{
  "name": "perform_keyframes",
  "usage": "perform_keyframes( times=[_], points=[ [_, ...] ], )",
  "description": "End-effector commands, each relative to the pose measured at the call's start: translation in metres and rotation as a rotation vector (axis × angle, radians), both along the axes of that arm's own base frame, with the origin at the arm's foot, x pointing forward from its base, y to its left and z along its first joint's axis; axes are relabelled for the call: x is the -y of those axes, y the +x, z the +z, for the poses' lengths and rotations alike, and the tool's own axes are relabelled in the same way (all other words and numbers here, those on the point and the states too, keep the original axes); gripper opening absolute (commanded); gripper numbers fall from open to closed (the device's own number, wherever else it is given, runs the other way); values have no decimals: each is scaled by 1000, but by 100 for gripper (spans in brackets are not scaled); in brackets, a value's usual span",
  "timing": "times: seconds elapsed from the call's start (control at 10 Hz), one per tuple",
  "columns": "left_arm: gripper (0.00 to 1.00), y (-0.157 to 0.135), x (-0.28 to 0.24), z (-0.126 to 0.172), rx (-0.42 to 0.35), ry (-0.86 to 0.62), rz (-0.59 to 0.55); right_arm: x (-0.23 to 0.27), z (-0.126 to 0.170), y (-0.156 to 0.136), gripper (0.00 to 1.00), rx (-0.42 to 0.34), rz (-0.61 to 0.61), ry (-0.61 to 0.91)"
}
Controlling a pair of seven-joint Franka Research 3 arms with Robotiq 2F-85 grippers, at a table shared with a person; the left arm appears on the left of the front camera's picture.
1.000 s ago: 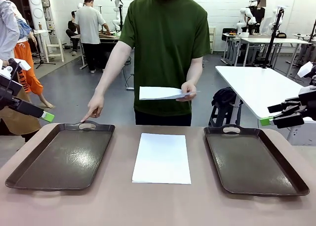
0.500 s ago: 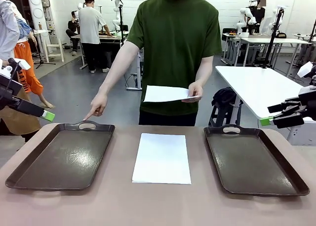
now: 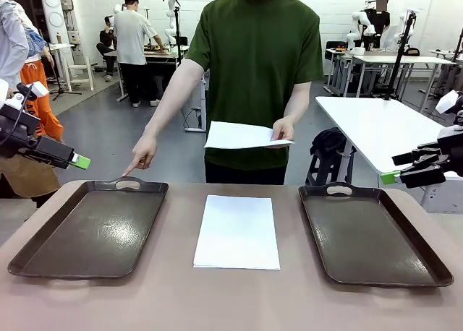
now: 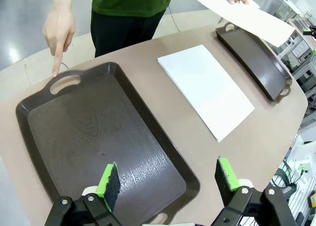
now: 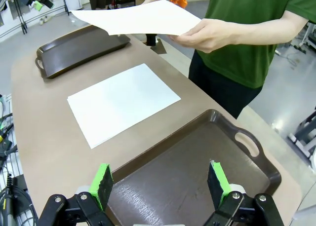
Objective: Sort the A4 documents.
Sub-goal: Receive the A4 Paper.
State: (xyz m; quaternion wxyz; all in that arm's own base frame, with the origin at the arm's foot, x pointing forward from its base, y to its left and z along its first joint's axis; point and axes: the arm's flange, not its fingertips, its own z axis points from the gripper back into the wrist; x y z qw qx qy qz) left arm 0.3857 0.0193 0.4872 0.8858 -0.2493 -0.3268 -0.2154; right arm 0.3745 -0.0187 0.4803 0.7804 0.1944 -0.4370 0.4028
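One A4 document lies flat on the table between two dark brown trays; it also shows in both wrist views. The person holds a second white sheet in one hand above the table's far edge. Their other hand points a finger down at the handle of the left tray. My left gripper hovers open above the left tray's outer side. Beyond the right tray, my right gripper hangs open with nothing in it.
Both trays are empty. A white table stands behind on the right, with a dark bag below it. Other people and workbenches are far back on the left.
My left gripper has shifted slightly right and up. The person leaned a little to the right, and the held sheet moved with them. The right arm is still.
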Motion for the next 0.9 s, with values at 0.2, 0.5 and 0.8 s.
perform_keyframes(
  times=[0.2, 0.5, 0.8],
  points=[
    [100, -1, -3, -6, 6, 16, -38, 0, -3, 3, 100, 12, 14, 7],
    [100, -4, -3, -4, 6, 25, -47, 0, -3, 3, 100, 12, 14, 7],
    [100, -6, -3, -3, 8, 32, -64, 0, -3, 3, 100, 12, 14, 7]
  ],
)
